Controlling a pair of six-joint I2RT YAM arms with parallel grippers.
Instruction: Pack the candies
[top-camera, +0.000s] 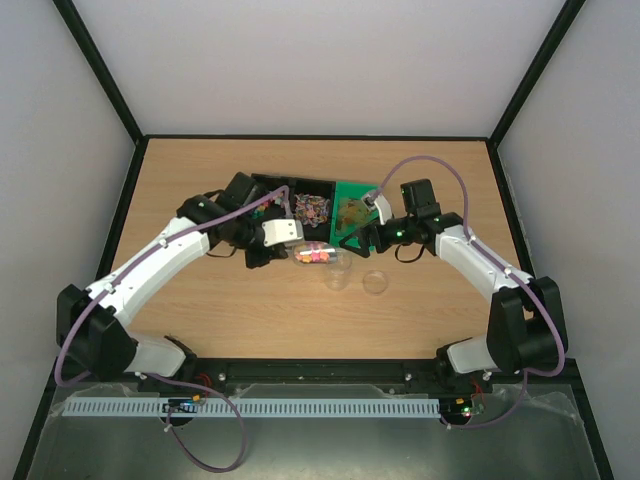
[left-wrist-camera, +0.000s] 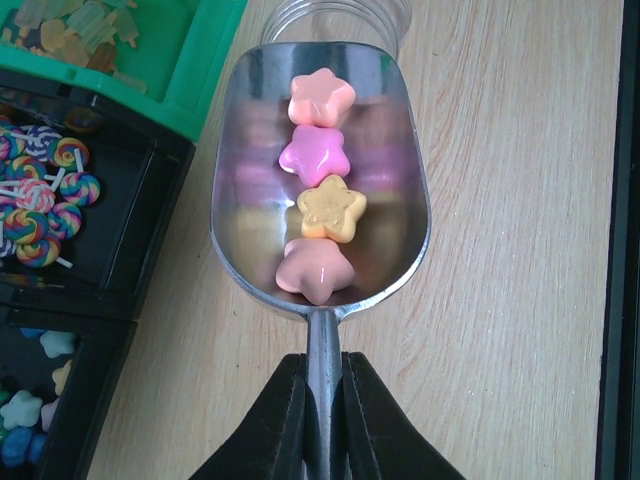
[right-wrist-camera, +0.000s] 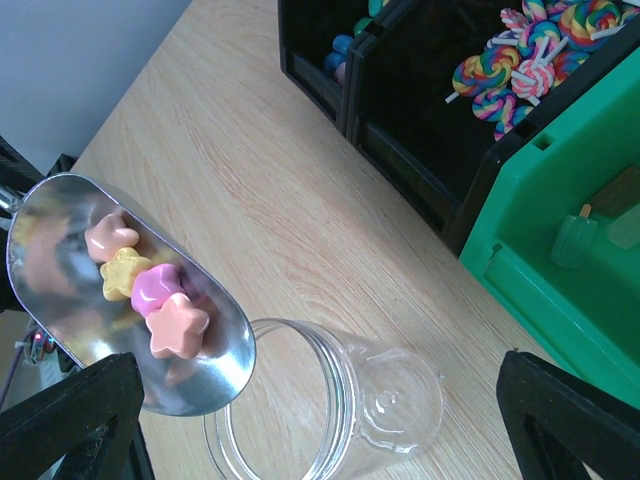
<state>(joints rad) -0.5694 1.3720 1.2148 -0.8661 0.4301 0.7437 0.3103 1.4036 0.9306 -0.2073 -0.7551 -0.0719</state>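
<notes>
My left gripper (left-wrist-camera: 323, 365) is shut on the handle of a metal scoop (left-wrist-camera: 390, 210), also seen in the top view (top-camera: 315, 254). Several star-shaped candies (left-wrist-camera: 320, 155), orange, pink and yellow, lie in a row in the scoop. The scoop's lip hangs at the rim of an empty clear jar (right-wrist-camera: 340, 410), which stands on the table (top-camera: 337, 272). In the right wrist view the scoop (right-wrist-camera: 60, 250) overlaps the jar's mouth. My right gripper (right-wrist-camera: 320, 440) is open and empty, hovering above the jar, with its fingers (right-wrist-camera: 70, 420) wide apart.
Black bins hold rainbow lollipops (left-wrist-camera: 40, 210) and star candies (left-wrist-camera: 25, 410). A green bin (left-wrist-camera: 190, 70) holds pale popsicle sweets. In the top view the bins (top-camera: 300, 195) stand behind the jar. A clear round lid (top-camera: 375, 282) lies to the jar's right.
</notes>
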